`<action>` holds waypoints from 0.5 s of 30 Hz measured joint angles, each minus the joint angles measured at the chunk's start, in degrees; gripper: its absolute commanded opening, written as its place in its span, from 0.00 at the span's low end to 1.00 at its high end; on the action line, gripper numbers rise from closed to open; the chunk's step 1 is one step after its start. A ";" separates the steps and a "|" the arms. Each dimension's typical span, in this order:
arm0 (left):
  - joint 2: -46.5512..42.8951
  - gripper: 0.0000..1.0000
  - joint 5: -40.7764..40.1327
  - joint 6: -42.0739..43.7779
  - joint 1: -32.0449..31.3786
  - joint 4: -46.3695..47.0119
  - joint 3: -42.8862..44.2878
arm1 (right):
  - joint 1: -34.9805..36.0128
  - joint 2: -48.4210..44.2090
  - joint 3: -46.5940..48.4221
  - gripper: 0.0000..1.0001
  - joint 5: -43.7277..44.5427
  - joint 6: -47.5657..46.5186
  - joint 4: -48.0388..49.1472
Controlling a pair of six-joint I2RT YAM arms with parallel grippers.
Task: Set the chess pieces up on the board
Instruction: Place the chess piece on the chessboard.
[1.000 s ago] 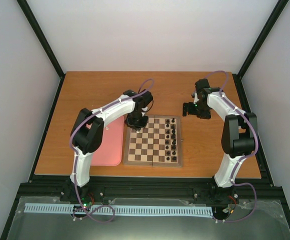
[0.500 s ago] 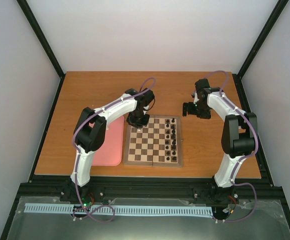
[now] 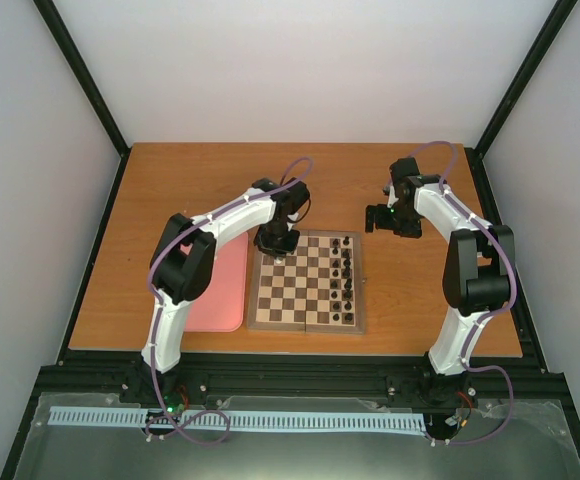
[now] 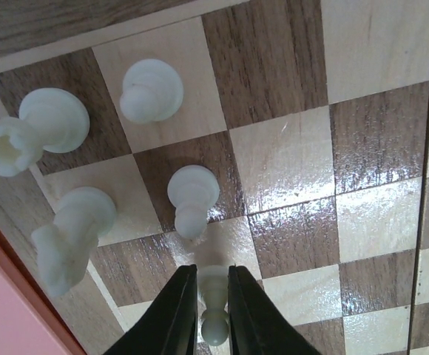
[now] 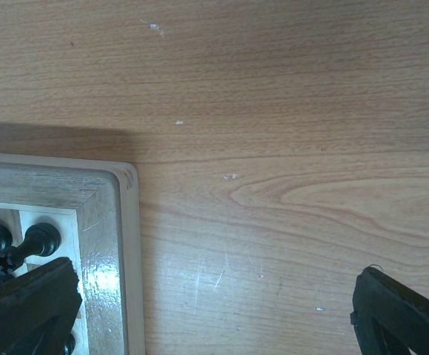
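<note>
White pawn (image 4: 215, 324) stands between the slightly open fingers of the left gripper (image 4: 212, 275), on a light square near the 11 o'clock corner of the board (image 4: 288, 148). We count four more white pieces (image 4: 191, 194) at 10 to 12 o'clock from it. We log the right gripper (image 5: 214, 307) spread wide over the table (image 5: 274, 111), off the board's 1 o'clock corner, near the black pieces (image 5: 41, 238).

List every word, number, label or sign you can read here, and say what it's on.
None can be read in any view.
The board: plain squares and frame, no rank or file marks.
The white pawn at the left tool and the other chess pieces: unmarked.
The ribbed white strip: no legible print.
</note>
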 measured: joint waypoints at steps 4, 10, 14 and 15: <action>0.00 0.15 -0.04 0.02 0.00 0.04 0.00 | 0.00 0.00 0.00 1.00 0.00 0.00 0.00; 0.28 0.20 -0.07 0.11 0.00 0.17 0.11 | 0.00 0.00 0.00 1.00 0.00 -0.15 0.00; 0.37 0.21 -0.07 0.11 0.00 0.26 0.13 | 0.00 0.00 0.00 1.00 0.00 -0.20 0.00; 0.39 0.21 -0.04 0.11 0.00 0.26 0.13 | 0.00 0.00 0.00 1.00 0.00 -0.20 0.00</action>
